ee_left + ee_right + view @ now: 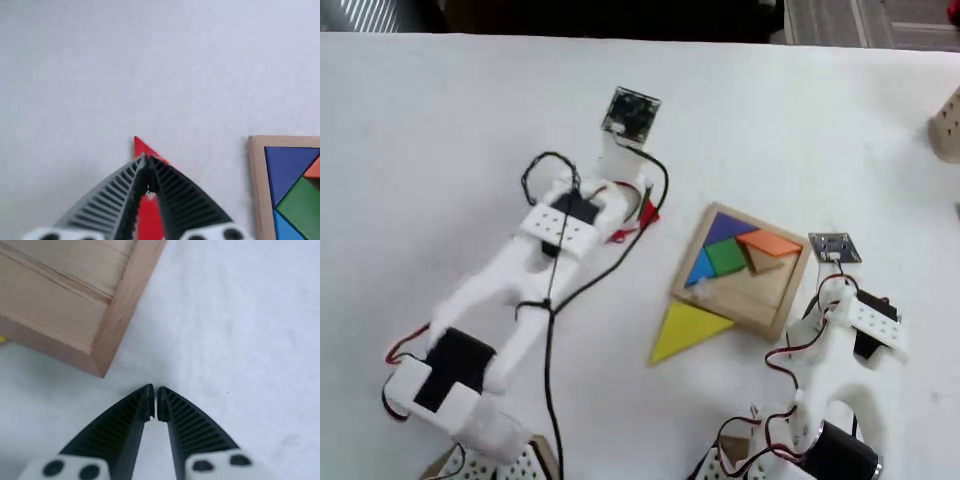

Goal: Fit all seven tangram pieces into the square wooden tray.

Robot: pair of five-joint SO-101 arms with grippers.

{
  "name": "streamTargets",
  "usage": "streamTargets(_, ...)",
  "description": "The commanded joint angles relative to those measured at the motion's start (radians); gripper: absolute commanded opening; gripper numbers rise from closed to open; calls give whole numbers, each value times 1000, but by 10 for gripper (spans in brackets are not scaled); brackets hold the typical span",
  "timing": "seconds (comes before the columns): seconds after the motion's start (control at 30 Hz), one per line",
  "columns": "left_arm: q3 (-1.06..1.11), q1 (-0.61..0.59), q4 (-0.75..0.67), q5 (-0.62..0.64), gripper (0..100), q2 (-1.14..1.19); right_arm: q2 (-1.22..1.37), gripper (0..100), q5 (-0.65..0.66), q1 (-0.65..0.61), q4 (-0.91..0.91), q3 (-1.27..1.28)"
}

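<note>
The left end effector [148,170] is closed on nothing, over a red triangular tangram piece [142,148]. The ribbed dark fingers [117,197] meet at their tips, a strip of red shows between them, and one sharp corner of the piece juts out past the tips. It sits low over the white bench [150,60], with the square wooden tray [256,180] off to one side and apart from it.

The right end effector [154,400] is closed on nothing. It hangs over bare bench just beside one outer corner of the tray.

In the high view the tray stands turned like a diamond between the two arms. A dark blue triangle [725,228], an orange piece [770,243], a green piece [725,258] and a light blue triangle [700,268] fill the half nearer the left arm. The rest of its floor [760,298] shows bare wood, apart from a brown triangle.

A large yellow triangle [688,328] lies flat on the bench outside the tray, touching or nearly touching the rim. Its long edge faces the arm bases, and its square corner points toward the tray's nearest corner.

Black cables [550,330] trail along the left arm. A pale perforated object [947,125] stands at the bench's far right edge, well apart.
</note>
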Motion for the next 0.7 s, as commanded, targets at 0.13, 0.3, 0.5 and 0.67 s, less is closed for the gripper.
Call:
streamTargets(0.13, -204, 77, -152, 17, 20, 248, -13, 18, 14, -2, -8, -3)
streamTargets(0.3, -417, 61, -100, 18, 20, 447, -13, 18, 14, -4, -7, -3)
streamTargets(0.5, -557, 16, -68, 40, 20, 564, -13, 18, 14, -4, -7, -3)
streamTargets(0.67, -568, 8, -61, 100, 20, 607, -13, 18, 14, -2, -7, -3)
